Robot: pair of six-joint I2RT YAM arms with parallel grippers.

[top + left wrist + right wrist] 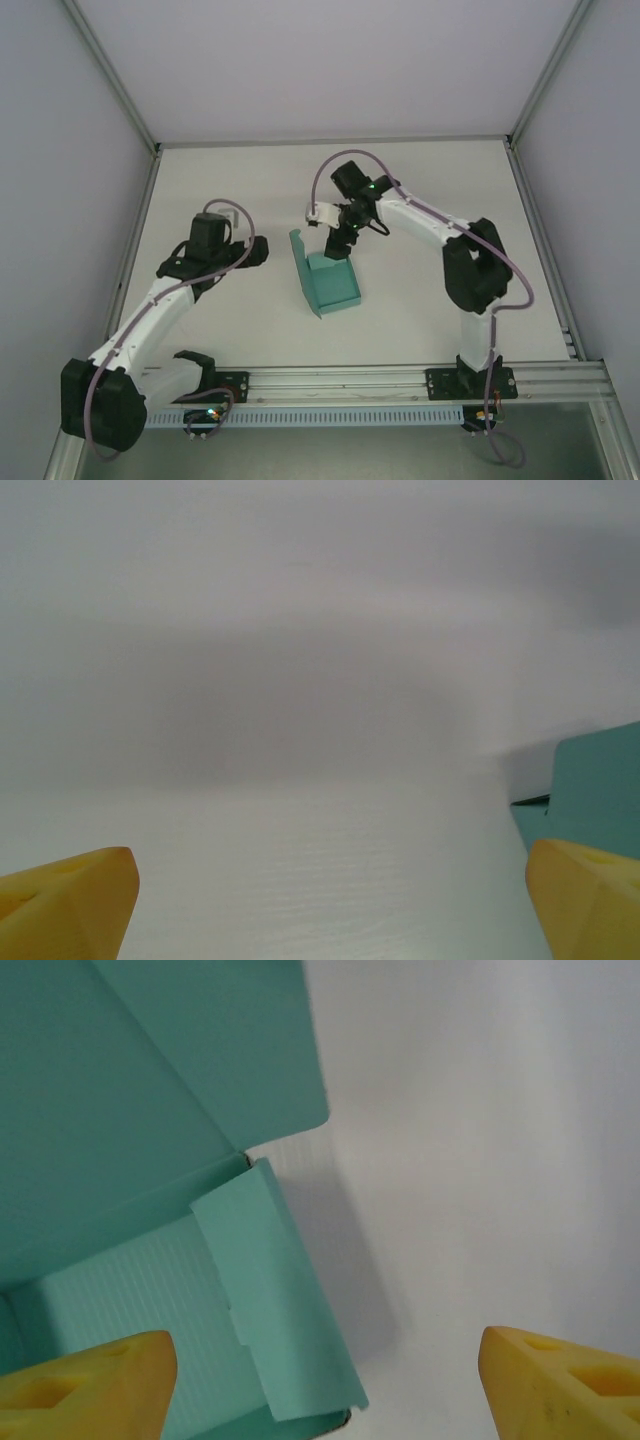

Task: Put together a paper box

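Box (333, 283) half-folded, middle of tabletop (420, 200), right hand (325, 1360) over its far end.
Both hands open, gripping nothing; left hand (330, 865) parked beside. Right straddles side flap (275, 1310): I'd centre on it, close slowly, avoid creasing.

The paper box (330, 285) lies near the middle of the worktop (230, 180), between the two arms, with a flap standing up at its far left corner. The right arm (470, 265) reaches in from the right, and its jaws hang over the box's far end: one finger (90, 1380) is above the box's inside and the other (560, 1380) is over bare worktop beside it, with a side wall between them. The left arm (150, 310) is to the box's left. Its jaws are clear of the box, which lies just off to their right. Both bases sit on a rail (340, 378) along the near edge.
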